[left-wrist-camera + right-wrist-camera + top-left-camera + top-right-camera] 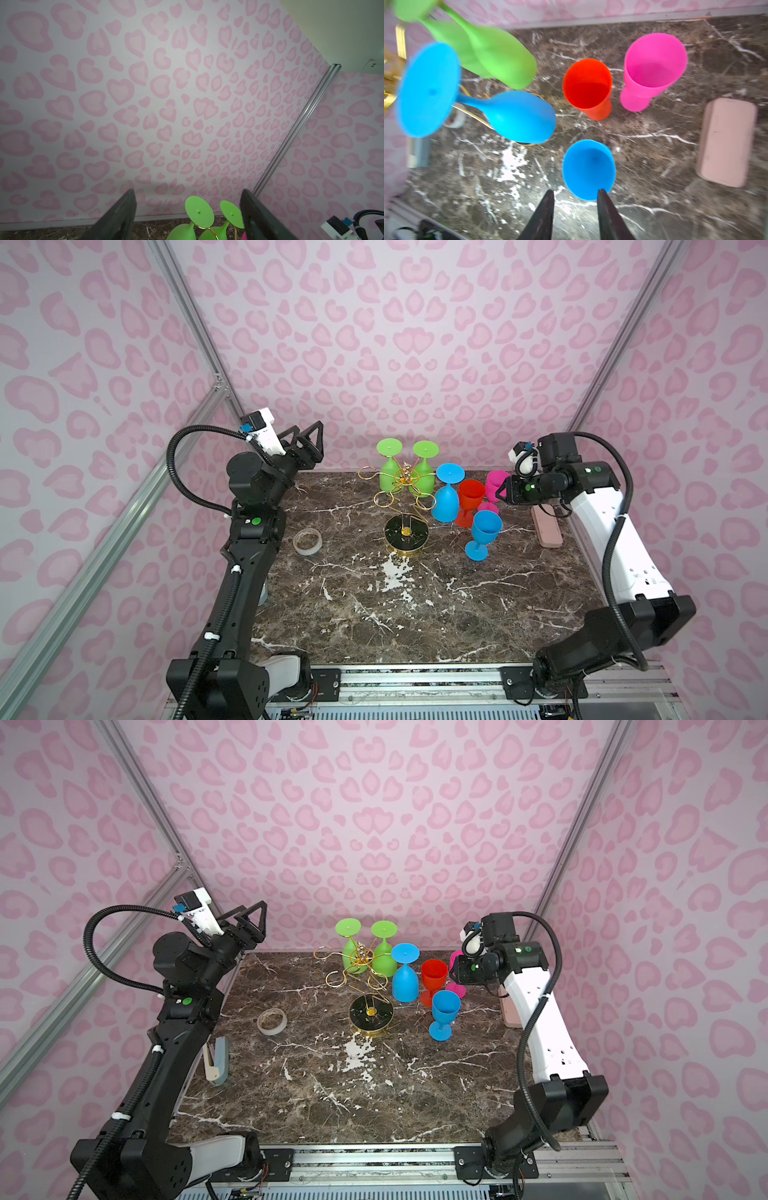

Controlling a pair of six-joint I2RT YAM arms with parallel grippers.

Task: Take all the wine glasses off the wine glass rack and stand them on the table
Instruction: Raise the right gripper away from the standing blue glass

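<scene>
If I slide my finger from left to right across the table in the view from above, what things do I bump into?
tape roll → wine glass rack → upside-down blue glass → red glass → pink glass → pink case

Left arm (245, 568) raised, left jaws wide apart; right arm (602, 526) outstretched, right jaws parted, empty.

three hanging wine glasses (446, 497) on the wine glass rack (406, 533); three upright glasses (484, 531) stand right of it, tape roll (307, 541) left
</scene>
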